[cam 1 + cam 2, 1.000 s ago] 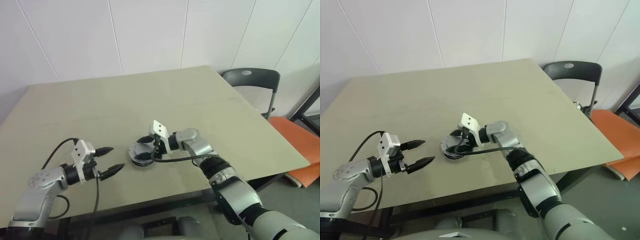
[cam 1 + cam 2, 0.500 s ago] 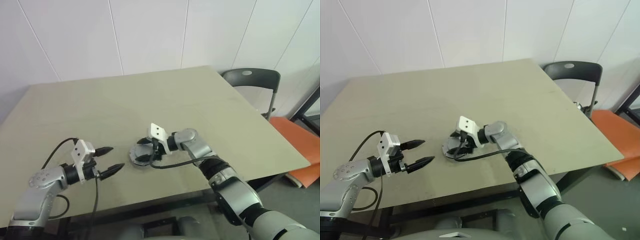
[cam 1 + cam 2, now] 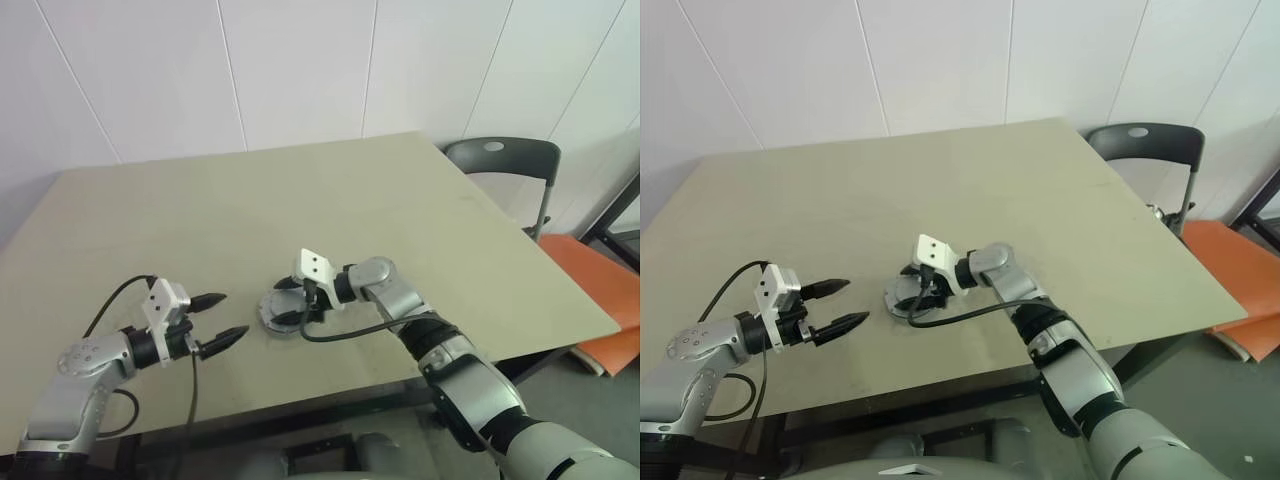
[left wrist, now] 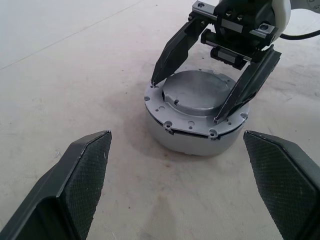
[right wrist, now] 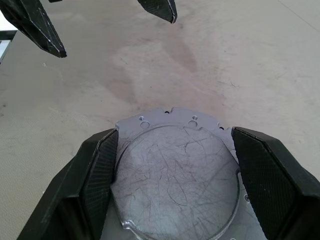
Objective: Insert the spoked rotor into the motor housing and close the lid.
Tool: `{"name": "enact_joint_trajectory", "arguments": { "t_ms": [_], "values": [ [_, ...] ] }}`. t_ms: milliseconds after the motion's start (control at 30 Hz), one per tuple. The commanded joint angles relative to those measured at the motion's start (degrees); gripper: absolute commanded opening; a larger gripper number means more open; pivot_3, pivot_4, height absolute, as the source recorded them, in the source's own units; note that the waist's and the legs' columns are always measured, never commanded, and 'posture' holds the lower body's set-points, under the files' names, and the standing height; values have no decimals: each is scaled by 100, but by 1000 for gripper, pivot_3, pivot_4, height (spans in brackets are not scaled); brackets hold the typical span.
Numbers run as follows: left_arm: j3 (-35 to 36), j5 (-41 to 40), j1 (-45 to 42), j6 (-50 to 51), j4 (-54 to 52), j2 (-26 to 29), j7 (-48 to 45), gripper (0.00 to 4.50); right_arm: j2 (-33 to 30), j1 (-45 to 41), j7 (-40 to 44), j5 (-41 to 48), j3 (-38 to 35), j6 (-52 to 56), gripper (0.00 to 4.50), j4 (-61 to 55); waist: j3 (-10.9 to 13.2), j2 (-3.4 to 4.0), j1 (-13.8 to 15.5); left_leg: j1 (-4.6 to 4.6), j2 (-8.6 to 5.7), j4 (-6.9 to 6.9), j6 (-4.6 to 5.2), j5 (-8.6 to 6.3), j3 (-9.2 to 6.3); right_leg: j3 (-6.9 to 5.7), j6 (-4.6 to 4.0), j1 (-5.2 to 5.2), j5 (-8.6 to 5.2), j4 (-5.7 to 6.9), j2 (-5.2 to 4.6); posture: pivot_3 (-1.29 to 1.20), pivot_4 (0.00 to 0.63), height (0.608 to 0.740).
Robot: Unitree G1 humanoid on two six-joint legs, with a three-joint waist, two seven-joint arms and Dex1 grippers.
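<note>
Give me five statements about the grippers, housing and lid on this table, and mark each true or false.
1. The lid sits on top of the housing. True.
2. The right gripper straddles the lid. True.
3. The left gripper holds the housing. False: it is open, apart from it.
4. The housing lies on its side. False: it stands upright on the table.
5. A chair stands beyond the table. True.

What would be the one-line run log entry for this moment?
lid: flat grey metal lid seated on round silvery motor housing | right gripper: fingers straddling lid | left gripper: open, apart | surface: beige table
</note>
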Motion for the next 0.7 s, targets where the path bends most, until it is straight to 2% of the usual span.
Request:
{"name": "enact_joint_trajectory", "arguments": {
  "t_ms": [33, 700],
  "values": [
    [-24, -31, -116, 27, -233, 38, 34, 4500, -113, 80, 85, -96, 76, 72, 3277, -13, 0, 0, 0, 0, 0, 0, 0, 0, 0, 0, 0, 1, 0, -2, 0, 0, 0, 740],
    [-28, -27, -140, 96, -295, 13, 101, 4500, -176, 211, -26, -325, 259, 79, 3277, 219, -1, -1, 1, 12, 0, -5, 0, -1, -1, -1, -1, 23, -1, -29, -2, 0, 0, 740]
  ]
}}
